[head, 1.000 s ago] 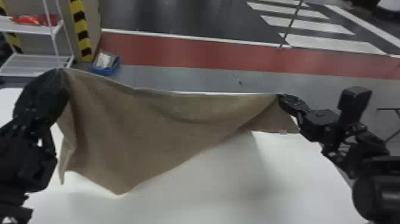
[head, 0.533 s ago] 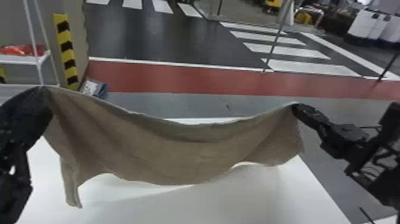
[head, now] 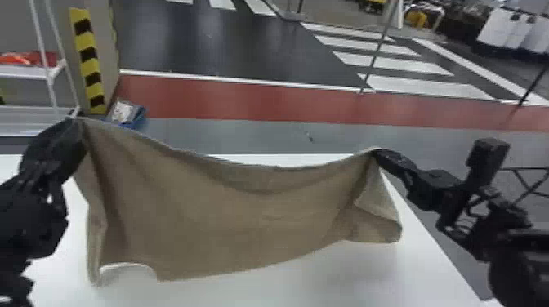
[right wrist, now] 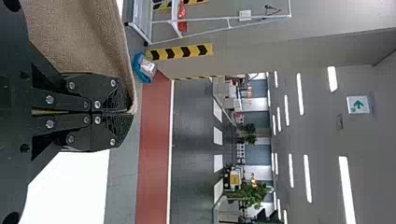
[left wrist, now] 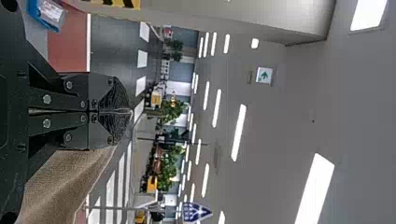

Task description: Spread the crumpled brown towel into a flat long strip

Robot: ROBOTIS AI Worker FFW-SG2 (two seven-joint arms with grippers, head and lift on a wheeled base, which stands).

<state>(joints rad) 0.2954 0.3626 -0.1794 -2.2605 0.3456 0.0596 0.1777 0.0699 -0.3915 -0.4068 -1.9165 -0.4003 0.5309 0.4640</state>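
Observation:
Stretched between both arms, the brown towel (head: 228, 212) hangs above the white table, its top edge sagging in the middle and its lower edge uneven. At the head view's left, my left gripper (head: 77, 122) holds one top corner. My right gripper (head: 378, 153) holds the other top corner, with a fold hanging beneath it. In the left wrist view the left gripper (left wrist: 126, 112) is closed on the towel (left wrist: 65, 182). The right wrist view has the right gripper (right wrist: 126, 113) pinching the edge of the towel (right wrist: 79, 37).
The white table (head: 326, 281) lies beneath the towel, its right edge running diagonally past the right arm. Beyond its far edge are a white shelf rack (head: 24, 73) and a blue bin (head: 139, 118) at the left, on the floor side.
The head view has shifted. The towel's lower edge and right-hand fold have swung into a new shape, its right end hanging fuller than a second ago. Both grippers have kept hold.

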